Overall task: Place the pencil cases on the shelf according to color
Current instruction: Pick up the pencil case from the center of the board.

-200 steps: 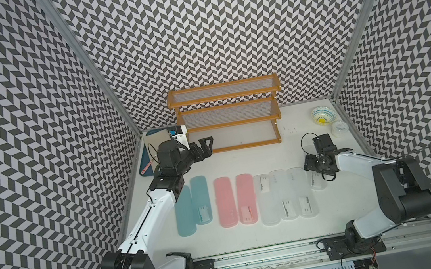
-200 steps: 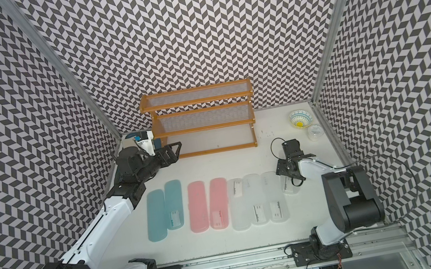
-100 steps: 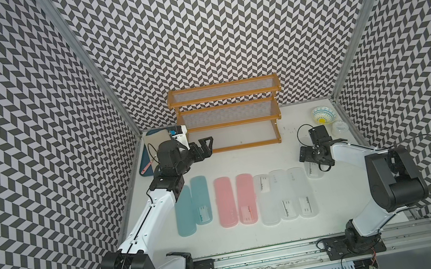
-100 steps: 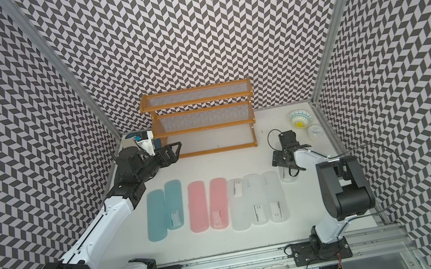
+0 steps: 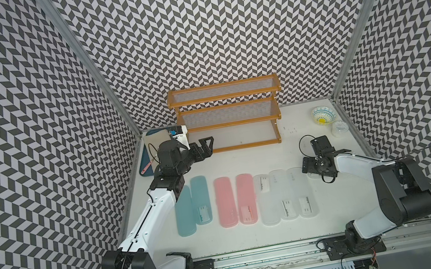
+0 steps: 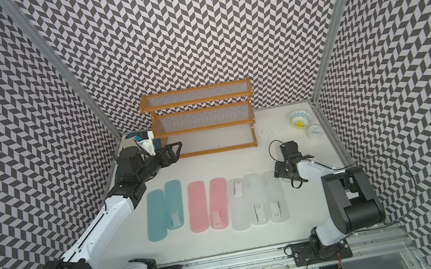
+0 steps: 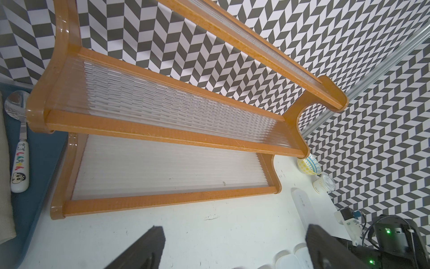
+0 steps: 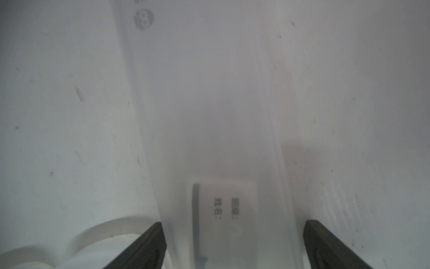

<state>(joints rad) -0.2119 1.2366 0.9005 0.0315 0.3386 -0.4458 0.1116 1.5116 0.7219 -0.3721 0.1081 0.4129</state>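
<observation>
Two teal cases [image 5: 200, 200], two pink cases [image 5: 226, 202], four frosted white cases [image 5: 285, 194], one shelf [image 5: 224, 96], one bowl [image 5: 322, 115].

Glossy wood shelf [image 7: 162, 135], frosted plastic cases [image 5: 269, 209]

left arm [image 5: 150, 221] showing white links, black joints | left gripper [image 5: 208, 146] showing black triangular fingers | right arm [image 5: 356, 165] trailing thin black cable loops

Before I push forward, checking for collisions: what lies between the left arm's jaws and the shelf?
Only bare table before the shelf, per the left wrist view.
</observation>
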